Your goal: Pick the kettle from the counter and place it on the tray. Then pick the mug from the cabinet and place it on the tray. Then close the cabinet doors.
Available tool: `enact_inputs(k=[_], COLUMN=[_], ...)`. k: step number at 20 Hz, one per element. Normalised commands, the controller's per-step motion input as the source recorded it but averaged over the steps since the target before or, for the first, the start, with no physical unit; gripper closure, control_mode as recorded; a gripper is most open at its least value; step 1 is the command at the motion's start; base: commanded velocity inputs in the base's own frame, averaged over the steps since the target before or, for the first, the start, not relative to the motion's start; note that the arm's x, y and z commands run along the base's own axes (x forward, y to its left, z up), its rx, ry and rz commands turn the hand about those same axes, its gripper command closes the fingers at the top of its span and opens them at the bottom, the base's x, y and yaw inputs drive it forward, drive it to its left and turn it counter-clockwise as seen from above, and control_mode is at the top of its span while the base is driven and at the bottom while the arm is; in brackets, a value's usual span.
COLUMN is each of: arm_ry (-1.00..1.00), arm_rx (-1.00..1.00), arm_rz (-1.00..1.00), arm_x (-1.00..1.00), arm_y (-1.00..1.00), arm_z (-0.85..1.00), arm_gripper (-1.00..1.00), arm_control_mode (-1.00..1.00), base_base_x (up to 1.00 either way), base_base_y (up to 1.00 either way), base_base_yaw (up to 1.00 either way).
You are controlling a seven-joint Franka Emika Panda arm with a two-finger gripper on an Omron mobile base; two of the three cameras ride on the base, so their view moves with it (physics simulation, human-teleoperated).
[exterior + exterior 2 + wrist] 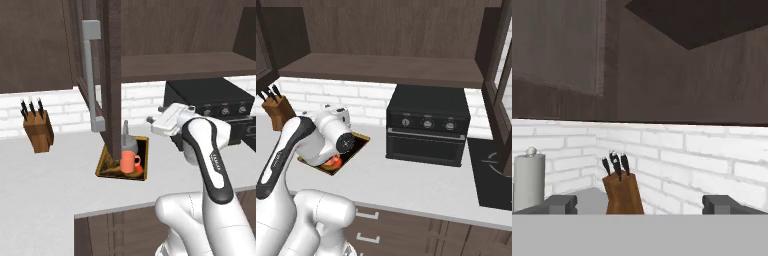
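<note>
The tray (106,165) lies on the counter (50,175) with the orange mug (129,163) and the grey kettle (131,144) standing on it, the kettle partly behind the open left cabinet door (113,75). That door's grey bar handle (90,75) faces me. My gripper (151,120) hovers above and right of the tray, pointing left, and is open. In the hand view the gripper (642,205) has its fingertips (559,204) far apart with nothing between them. The cabinet shelf (381,70) is bare. The right door (501,70) also stands open. My arm hides part of the tray (358,140) in the right base view only.
A wooden knife block (38,129) stands at the back left of the counter, also ahead of the hand (622,192). A paper towel roll (529,182) stands left of it. A black oven-like appliance (428,125) sits right of the tray, with a dark cooktop (496,175) beyond.
</note>
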Motion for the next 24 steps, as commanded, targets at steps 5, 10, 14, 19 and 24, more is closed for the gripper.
enact_inputs(k=[5, 10, 14, 19, 24], arm_ry=[0.13, 0.0, 0.02, 0.01, -0.03], arm_rx=[-0.06, 0.0, 0.0, 0.0, 0.03], arm_rz=[-0.14, 0.01, 0.0, 0.0, -0.01], arm_x=[0.0, 0.0, -0.1, -0.18, -0.37], arm_y=[-0.82, -0.59, -0.71, -0.7, -0.59], arm_z=[0.42, -0.09, 0.0, -0.1, -0.21], arm_gripper=[-1.0, -1.0, -1.0, -1.0, -1.0], arm_control_mode=[-1.0, -1.0, -1.0, -1.0, -1.0], base_base_x=[0.0, 0.0, 0.0, 0.0, 0.0], base_base_y=[0.0, 0.0, 0.0, 0.0, 0.0], base_base_yaw=[0.0, 0.0, 0.0, 0.0, 0.0])
